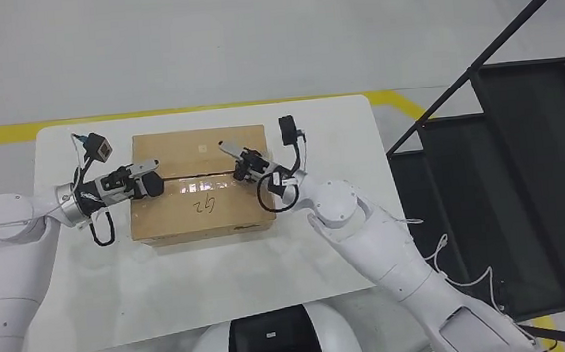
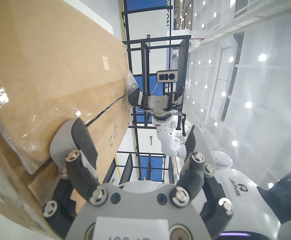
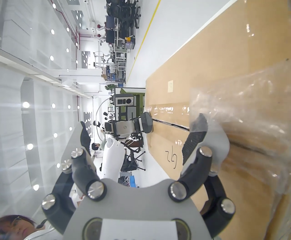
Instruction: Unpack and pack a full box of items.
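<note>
The left gripper (image 2: pixel 136 141) stands wide open. One finger pad (image 2: pixel 84 136) lies against the top of the cardboard box (image 1: pixel 205 210), just beside the centre seam (image 2: pixel 106 109); the other finger is clear of the box. The gripper holds nothing.

The right gripper (image 3: pixel 141 134) is likewise wide open and holds nothing. One fingertip (image 3: pixel 196 136) touches a loose, crumpled piece of clear tape (image 3: pixel 238 109) lifted off the box top; the opposite finger hangs free.

Placement, top view:
- The box sits on the white table (image 1: pixel 221 281), toward the 12 o'clock half of it.
- The left gripper is at the 9 o'clock end of the seam.
- The right gripper is toward 3 o'clock of the box centre, also on the seam line.
- The two grippers face each other along the seam, well apart.

Box condition: both top flaps are down and meet at the seam. Clear tape covers the seam and is wrinkled, with the 3 o'clock end peeled up. A handwritten mark (image 1: pixel 202 203) is on the near flap and a small label (image 1: pixel 201 143) on the far flap.

Task status (judgement): the work is at its start. Tape removal is partly done at best. The flaps are unopened, no item is out on the table, and all unpacking and repacking remains.
</note>
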Motion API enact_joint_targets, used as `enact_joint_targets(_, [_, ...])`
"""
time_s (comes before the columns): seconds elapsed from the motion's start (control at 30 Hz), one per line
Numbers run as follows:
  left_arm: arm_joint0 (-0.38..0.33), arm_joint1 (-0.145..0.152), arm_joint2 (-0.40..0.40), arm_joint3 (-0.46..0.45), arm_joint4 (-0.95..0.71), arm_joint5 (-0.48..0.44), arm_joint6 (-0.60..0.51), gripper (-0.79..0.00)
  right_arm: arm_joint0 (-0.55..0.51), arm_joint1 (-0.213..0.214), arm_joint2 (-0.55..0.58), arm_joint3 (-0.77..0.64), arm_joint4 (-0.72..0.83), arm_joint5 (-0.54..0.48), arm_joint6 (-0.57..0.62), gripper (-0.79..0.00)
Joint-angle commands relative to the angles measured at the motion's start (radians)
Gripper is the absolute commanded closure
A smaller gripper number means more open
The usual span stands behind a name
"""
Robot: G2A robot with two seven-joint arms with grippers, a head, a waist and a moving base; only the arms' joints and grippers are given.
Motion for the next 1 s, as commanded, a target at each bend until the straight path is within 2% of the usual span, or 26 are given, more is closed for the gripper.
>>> enact_joint_targets(0.0, [0.001,0.0,-0.001,-0.001,0.001,-0.001,0.0,-0.785,0.008,-0.002,0.0,0.005,-0.001,0.0,0.0,-0.785])
enact_joint_targets(0.23, [0.016,0.004,-0.016,-0.016,0.005,-0.001,0.002,-0.785,-0.011,0.012,0.044,-0.051,-0.049,0.026,0.054,-0.785])
enact_joint_targets(0.47, [0.032,0.007,-0.028,-0.033,0.008,0.002,0.009,-0.785,-0.053,0.03,0.109,-0.093,-0.101,0.102,0.062,-0.785])
enact_joint_targets(0.73, [0.033,0.007,-0.026,-0.038,0.014,0.005,0.008,-0.785,-0.044,0.026,0.129,-0.076,-0.052,0.151,0.041,-0.785])
enact_joint_targets(0.97, [0.029,0.005,-0.022,-0.04,0.018,0.009,0.006,-0.785,-0.005,0.012,0.112,-0.014,-0.012,0.152,-0.007,-0.785])
